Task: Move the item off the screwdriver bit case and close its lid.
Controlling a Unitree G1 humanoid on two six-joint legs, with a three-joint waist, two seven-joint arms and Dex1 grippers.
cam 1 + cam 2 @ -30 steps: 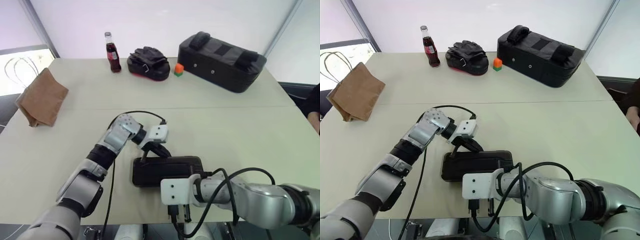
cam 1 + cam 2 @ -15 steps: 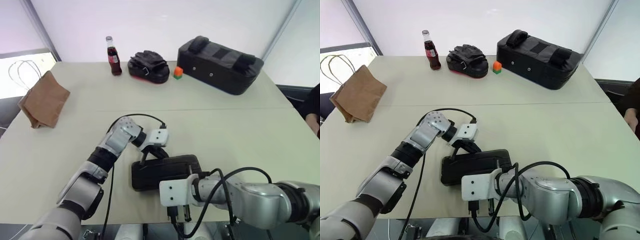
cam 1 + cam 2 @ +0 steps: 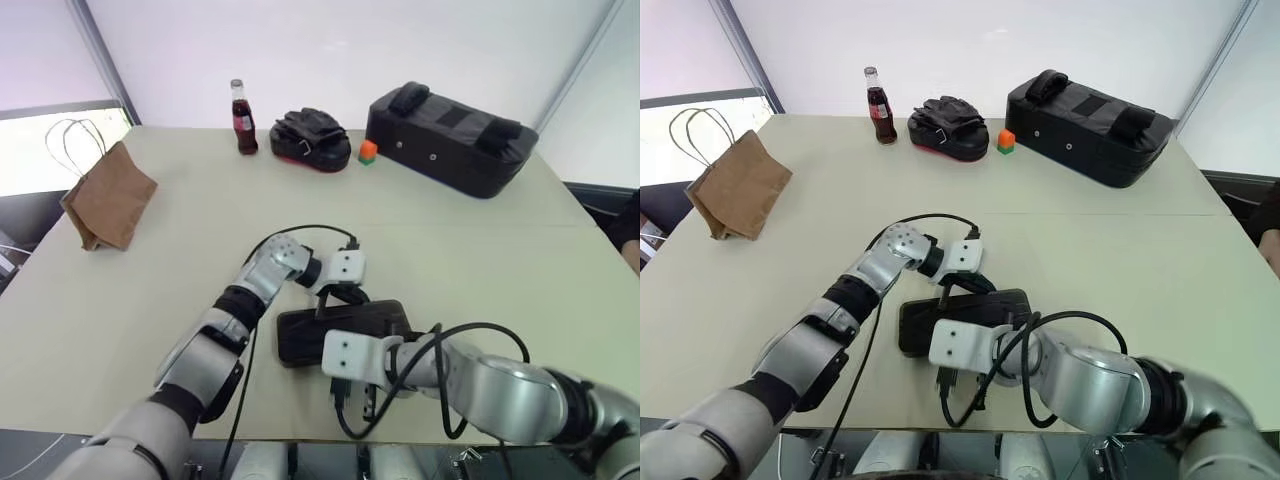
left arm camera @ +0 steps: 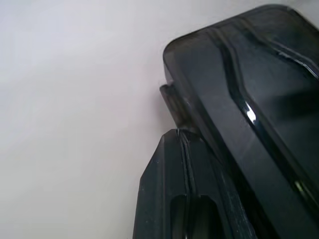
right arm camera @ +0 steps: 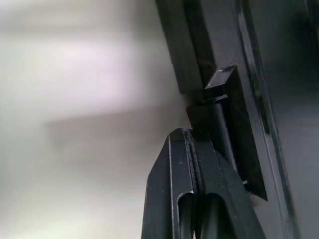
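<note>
The screwdriver bit case [image 3: 305, 335] lies flat near the table's front edge. Its smoky lid [image 4: 259, 99] is down over it. My left gripper [image 4: 179, 133] is shut, and its tips rest against the case's far edge by a small tab. My right gripper [image 5: 185, 132] is also shut and sits at the near edge, right below the black latch tab [image 5: 224, 84]. The item, a brown paper bag [image 3: 110, 200] with loop handles, lies on the table far to the left, well away from the case.
Along the back of the table stand a cola bottle [image 3: 243, 118], a black glove-like pad [image 3: 312, 140], an orange and green cube [image 3: 368, 151] and a large black padded bag [image 3: 452, 140]. The table's front edge runs just below the case.
The camera view has shifted. My left gripper slid a little to the right along the case's far edge. My right wrist rolled at the near edge. Both grippers stayed shut.
</note>
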